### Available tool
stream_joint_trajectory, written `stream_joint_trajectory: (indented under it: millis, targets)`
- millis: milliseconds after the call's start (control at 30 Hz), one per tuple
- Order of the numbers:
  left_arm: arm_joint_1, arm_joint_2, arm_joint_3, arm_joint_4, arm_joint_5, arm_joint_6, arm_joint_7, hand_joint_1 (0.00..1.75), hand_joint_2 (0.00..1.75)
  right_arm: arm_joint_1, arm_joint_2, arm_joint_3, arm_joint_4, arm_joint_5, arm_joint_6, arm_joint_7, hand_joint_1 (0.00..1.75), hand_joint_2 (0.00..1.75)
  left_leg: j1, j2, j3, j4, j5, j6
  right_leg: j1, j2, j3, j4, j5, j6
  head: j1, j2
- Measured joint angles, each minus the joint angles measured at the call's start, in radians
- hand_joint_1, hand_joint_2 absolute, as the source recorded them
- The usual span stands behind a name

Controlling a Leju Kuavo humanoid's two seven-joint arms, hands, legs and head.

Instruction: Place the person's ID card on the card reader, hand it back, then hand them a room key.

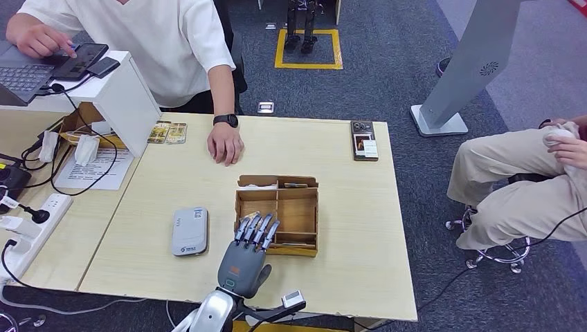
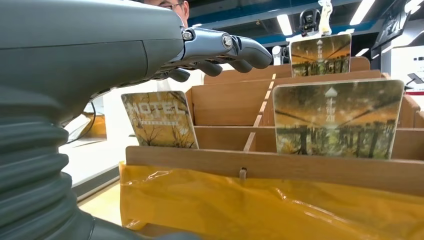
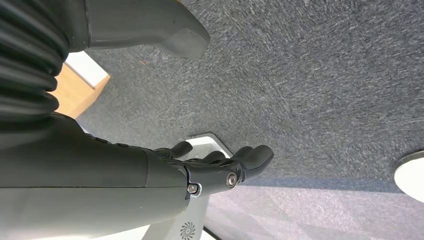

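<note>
The robot's left hand [image 1: 250, 242], fingers extended and empty, hovers at the near-left edge of the wooden key-card box [image 1: 308, 238] at frame centre; hotel key cards [image 2: 159, 120] stand upright just ahead. The right hand [image 3: 220, 167] hangs open, empty.

desk [image 1: 360, 228]: pale wood
card reader [image 1: 190, 231]: grey
divided box [image 1: 278, 214]: brown wood
key cards [image 2: 338, 119]: yellow-brown, tree print
carpet [image 1: 387, 76]: dark blue-grey
</note>
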Motion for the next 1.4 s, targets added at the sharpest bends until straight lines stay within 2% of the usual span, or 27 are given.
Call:
stream_joint_trajectory:
  millis: [267,533,700,1067,1400]
  targets:
    - [-0.004,-0.005,0.009,0.026,0.000,0.025,0.020,0.00,1.75,0.000,0.000,0.000,0.000,0.007,0.000,0.000,0.00,1.75,0.000,0.000,0.000,0.000,0.000,0.000,0.000,0.000,0.000,0.000,0.000,0.000,0.000,0.000]
    - [-0.005,0.021,0.011,-0.046,0.000,0.066,0.192,0.09,1.75,0.000,0.000,0.000,0.000,0.012,0.000,0.004,0.00,1.75,0.000,0.000,0.000,0.000,0.000,0.000,0.000,0.000,0.000,0.000,0.000,0.000,0.000,0.000]
    - [-0.002,0.050,0.011,-0.121,0.000,0.067,0.233,0.06,1.75,0.000,0.000,0.000,0.000,0.011,0.000,0.012,0.00,1.75,0.000,0.000,0.000,0.000,0.000,0.000,0.000,0.000,0.000,0.000,0.000,0.000,0.000,0.000]
    - [0.021,0.078,0.057,-0.288,0.000,0.067,0.199,0.03,1.75,0.000,0.000,0.000,0.000,0.010,0.000,0.016,0.00,1.75,0.000,0.000,0.000,0.000,0.000,0.000,0.000,0.000,0.000,0.000,0.000,0.000,0.000,0.000]
    - [0.022,0.087,0.064,-0.295,0.000,0.067,0.185,0.00,1.75,-0.001,0.000,0.000,0.000,0.007,0.000,0.013,0.00,1.75,0.000,0.000,0.000,0.000,0.000,0.000,0.000,0.000,0.000,0.000,0.000,0.000,0.000,0.000]
